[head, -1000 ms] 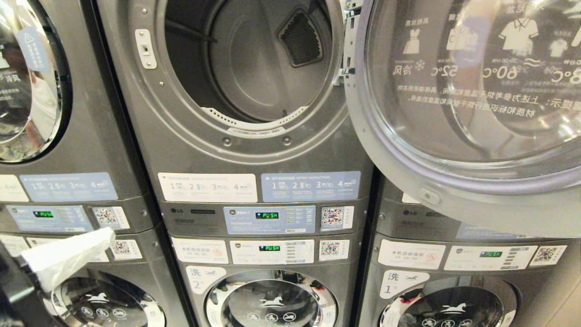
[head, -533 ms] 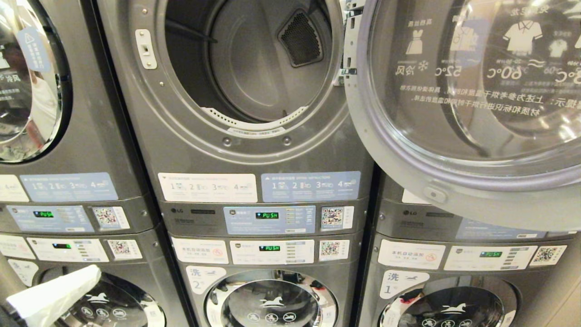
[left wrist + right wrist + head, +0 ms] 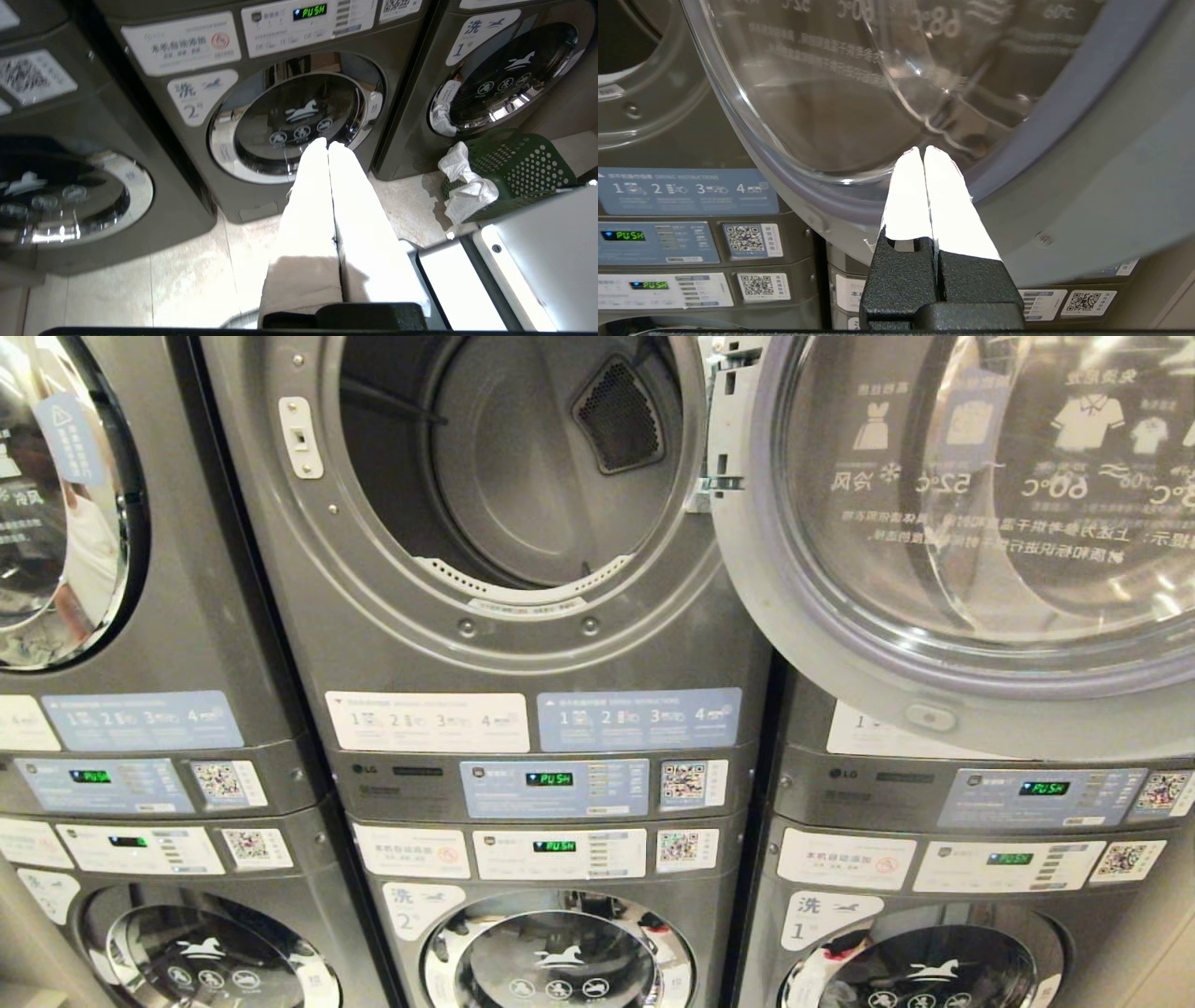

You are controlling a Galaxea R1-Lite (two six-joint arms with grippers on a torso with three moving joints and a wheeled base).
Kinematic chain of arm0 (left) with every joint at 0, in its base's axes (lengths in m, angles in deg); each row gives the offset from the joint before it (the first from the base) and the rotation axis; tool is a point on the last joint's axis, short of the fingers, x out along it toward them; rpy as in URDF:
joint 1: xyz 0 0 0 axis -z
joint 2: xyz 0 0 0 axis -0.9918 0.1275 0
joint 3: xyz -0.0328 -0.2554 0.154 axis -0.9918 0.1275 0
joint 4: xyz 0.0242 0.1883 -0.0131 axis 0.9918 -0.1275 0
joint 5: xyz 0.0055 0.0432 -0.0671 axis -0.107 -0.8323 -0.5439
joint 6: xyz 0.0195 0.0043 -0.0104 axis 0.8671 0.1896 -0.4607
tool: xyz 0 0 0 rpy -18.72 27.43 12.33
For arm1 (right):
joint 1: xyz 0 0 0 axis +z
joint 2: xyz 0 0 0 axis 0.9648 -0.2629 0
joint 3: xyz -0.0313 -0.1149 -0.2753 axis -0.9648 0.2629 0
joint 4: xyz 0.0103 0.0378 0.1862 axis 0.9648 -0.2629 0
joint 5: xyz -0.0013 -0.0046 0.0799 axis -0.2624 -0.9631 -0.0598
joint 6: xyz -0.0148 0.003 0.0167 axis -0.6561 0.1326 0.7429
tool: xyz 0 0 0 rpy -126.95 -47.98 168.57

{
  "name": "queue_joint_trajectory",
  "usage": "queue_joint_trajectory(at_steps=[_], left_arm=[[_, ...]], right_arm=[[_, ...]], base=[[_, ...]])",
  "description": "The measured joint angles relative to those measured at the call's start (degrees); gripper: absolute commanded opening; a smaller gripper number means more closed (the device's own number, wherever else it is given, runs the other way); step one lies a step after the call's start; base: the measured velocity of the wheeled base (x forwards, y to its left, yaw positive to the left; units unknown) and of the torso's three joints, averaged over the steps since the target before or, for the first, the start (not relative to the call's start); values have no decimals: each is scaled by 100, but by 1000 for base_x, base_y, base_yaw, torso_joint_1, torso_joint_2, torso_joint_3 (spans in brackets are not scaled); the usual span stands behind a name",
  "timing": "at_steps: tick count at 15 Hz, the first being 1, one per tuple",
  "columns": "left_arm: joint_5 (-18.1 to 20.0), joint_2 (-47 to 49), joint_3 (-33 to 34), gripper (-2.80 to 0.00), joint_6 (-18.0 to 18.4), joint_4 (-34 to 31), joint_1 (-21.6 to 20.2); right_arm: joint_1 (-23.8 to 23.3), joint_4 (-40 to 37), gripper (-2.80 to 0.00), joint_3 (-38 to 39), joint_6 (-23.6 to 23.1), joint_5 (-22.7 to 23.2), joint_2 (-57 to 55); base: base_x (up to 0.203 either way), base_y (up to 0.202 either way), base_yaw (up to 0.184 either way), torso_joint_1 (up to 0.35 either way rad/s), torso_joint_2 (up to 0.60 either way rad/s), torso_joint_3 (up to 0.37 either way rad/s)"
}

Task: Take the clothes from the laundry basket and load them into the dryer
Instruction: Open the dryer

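both claws are sitting clenched and empty: right gripper [image 3: 923,150] is nosing the dryer door [image 3: 1064,154], so it's risking knocking it. clothes [image 3: 462,184] are hanging off the laundry basket [image 3: 518,168].

Tiled floor [image 3: 196,280]: green laundry basket [image 3: 518,168], white cloth [image 3: 462,186] seemingly draped over rim.

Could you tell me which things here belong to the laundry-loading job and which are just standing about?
Part of the job:
- dryer, drum empty
- dryer door, swung open
- basket, on the floor
- white cloth, draped over the basket's rim
- left gripper, shut, holding nothing
- right gripper, shut, by the door's lower rim

Just there:
- washers below, doors closed
- neighbouring machines
- instruction labels
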Motion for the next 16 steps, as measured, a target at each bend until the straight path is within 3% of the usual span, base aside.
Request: queue_joint_trajectory(at_steps=[3, 6, 9, 13, 16], left_arm=[[-286, -379, -493, -280, -127, -1139, -96], [-305, -544, -482, -280, -255, -1136, -439], [-291, -818, 405, -280, -503, -85, -584], [-128, -1588, 1437, -280, -571, 1263, -709], [-44, -1997, 2101, -280, -389, 2600, -742]], right_arm=[[9, -9, -280, 245, 2, 23, 26], [9, 2, -280, 956, 0, 23, 283], [6, 12, -280, 1931, 22, 22, 791], [11, -23, -280, 3239, 30, 28, 1927], [11, -524, -280, 3973, 28, 62, 3125]], base=[[0, 0, 0, 0, 0, 0], [0, 0, 0, 0, 0, 0], [0, 0, 0, 0, 0, 0], [0, 0, 0, 0, 0, 0], [0, 0, 0, 0, 0, 0]])
